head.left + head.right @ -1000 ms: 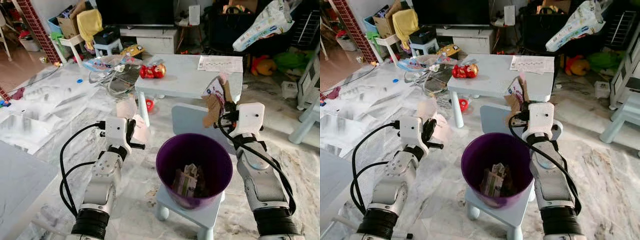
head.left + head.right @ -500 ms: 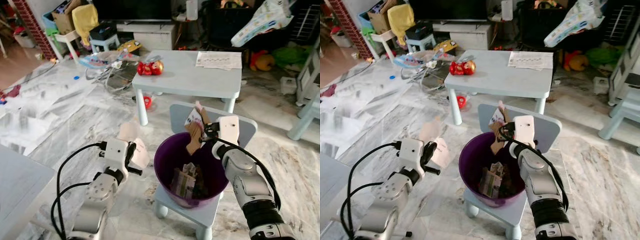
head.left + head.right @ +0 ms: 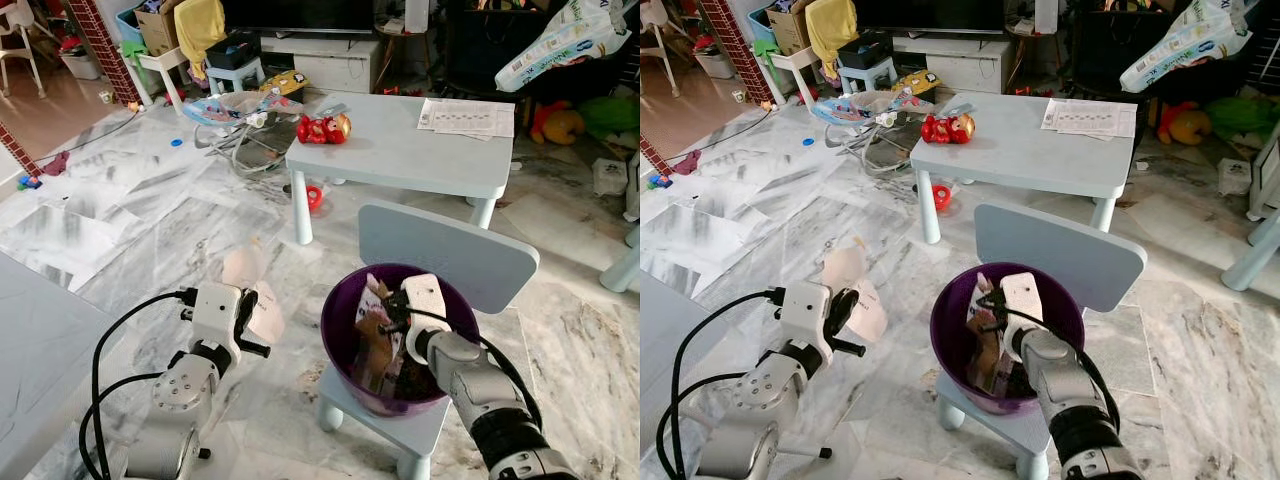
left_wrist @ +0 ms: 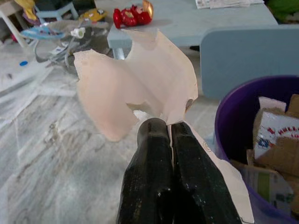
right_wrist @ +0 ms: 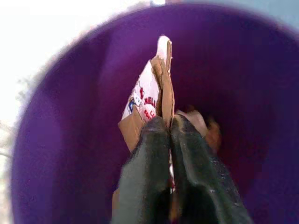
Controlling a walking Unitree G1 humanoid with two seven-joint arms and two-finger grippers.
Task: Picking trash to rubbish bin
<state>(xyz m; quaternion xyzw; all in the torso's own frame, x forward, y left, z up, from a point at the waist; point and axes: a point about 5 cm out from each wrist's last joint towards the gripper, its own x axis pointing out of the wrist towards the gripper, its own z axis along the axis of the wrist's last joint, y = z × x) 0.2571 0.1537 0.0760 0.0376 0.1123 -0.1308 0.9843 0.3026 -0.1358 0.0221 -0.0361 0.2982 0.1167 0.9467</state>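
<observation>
Lowered since a second ago, the right pincer now sits inside the purple bin on the blue chair, pinching cardboard trash; the left pincer beside the bin still holds pale paper.

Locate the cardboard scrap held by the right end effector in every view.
Left eye view: cardboard scrap inside the purple bin, left of the right end effector.
Right eye view: cardboard scrap in the bin.
Left wrist view: cannot tell it from other trash.
Right wrist view: cardboard scrap above the fingertips.
Shared landmark: the purple bin.
</observation>
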